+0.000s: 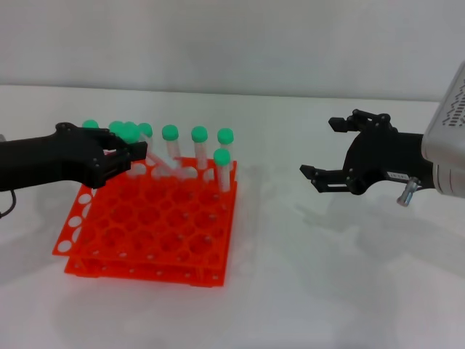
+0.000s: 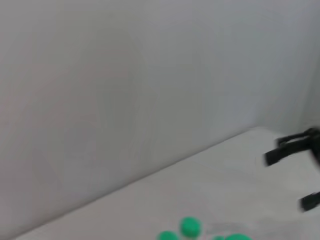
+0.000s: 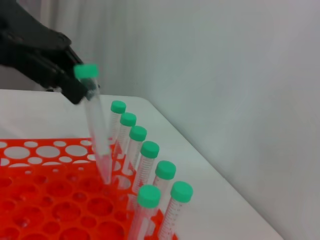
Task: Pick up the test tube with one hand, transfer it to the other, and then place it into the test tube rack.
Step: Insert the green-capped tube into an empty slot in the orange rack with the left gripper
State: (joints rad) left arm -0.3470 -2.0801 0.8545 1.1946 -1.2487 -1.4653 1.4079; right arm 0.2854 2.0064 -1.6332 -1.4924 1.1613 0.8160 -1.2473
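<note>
My head camera looks down across the desk (image 1: 290, 291); my right wrist camera sits close beside the rack (image 3: 50, 200); both share it.

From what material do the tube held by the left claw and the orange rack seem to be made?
The slim clear tube with a green cap, held by the left claw, looks like transparent plastic: the rack shows through it. Glass cannot be excluded. The bright orange-red square rack looks like glossy moulded plastic: it has thin flat tiers with round holes and faint highlights.

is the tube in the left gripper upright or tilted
Tilted. The test tube leans from its green cap, pinched in the left gripper, down to its tip in the air above the test tube rack; its neighbours stand straight.
</note>
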